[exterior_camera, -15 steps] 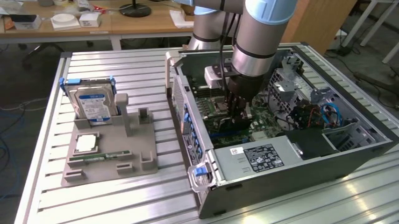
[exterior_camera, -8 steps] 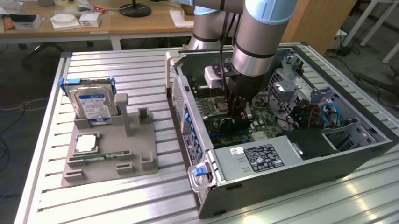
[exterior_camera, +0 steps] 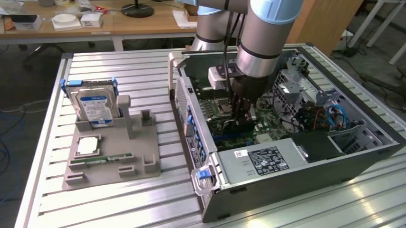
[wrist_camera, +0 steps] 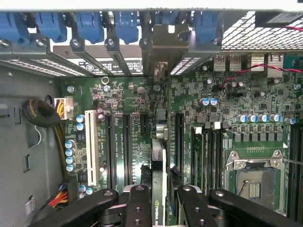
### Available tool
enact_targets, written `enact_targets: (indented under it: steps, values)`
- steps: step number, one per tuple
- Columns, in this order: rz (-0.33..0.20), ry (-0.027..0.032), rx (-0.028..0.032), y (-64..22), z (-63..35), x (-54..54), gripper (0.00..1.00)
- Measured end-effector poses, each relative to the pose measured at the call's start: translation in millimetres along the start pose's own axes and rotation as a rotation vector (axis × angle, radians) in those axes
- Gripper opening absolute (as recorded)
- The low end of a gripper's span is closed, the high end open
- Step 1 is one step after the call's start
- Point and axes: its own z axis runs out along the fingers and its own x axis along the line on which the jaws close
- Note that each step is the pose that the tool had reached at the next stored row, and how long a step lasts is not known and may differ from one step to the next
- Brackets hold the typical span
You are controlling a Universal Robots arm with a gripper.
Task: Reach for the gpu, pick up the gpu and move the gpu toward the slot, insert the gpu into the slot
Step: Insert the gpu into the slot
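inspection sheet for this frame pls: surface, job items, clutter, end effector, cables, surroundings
Surface: slatted metal table, carrying an open PC case.
Job's things: gpu held edge-on over the motherboard, bracket near the rear openings; slot below; seating cannot be told.
Clutter: grey fixture tray with hard drive, memory stick.
Grippers: end effector inside case, shut on gpu.
Cables: blue cables inside case.
Surroundings: wooden desks behind.

Open PC case (exterior_camera: 304,164), hard drive (exterior_camera: 94,107) upright in grey holder (exterior_camera: 114,161), CPU (exterior_camera: 87,145), RAM stick (exterior_camera: 101,160)
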Motion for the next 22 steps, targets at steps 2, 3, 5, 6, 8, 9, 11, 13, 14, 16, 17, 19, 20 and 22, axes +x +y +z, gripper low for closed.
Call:
enact_targets:
  steps: [2,3,5,6,8,9,11,13,14,16,17,19,20,22]
  values:
    - [0.0,0.001,-0.0005,0.3,1.8,0.2,0.26]
    - [0.0,0.0007,-0.0004,0.3,2.2,0.2,0.26]
    - [0.0,0.0001,-0.0001,0.3,2.6,0.1,0.26]
    - [0.0,-0.0001,-0.0001,0.3,2.7,0.0,0.26]
    - [0.0,0.0,-0.0001,0.3,2.6,0.1,0.26]
    - [0.0,-0.0001,0.0,0.3,2.7,0.0,0.26]
    - [0.0,-0.0001,0.0,0.3,2.7,0.1,0.26]
    - [0.0,0.0,0.0,0.3,2.6,0.1,0.26]
    - [0.0,0.0,0.0,0.3,2.7,0.1,0.26]
    - [0.0,0.0001,-0.0001,0.3,2.8,0.1,0.26]
    - [0.0,0.0001,-0.0001,0.3,3.1,0.1,0.26]
    - [0.0,0.0003,-0.0002,0.4,3.9,0.1,0.26]
    - [0.0,0.0,-0.0001,0.5,4.9,0.1,0.26]
    - [0.0,-0.0001,-0.0002,0.6,6.5,0.2,0.26]
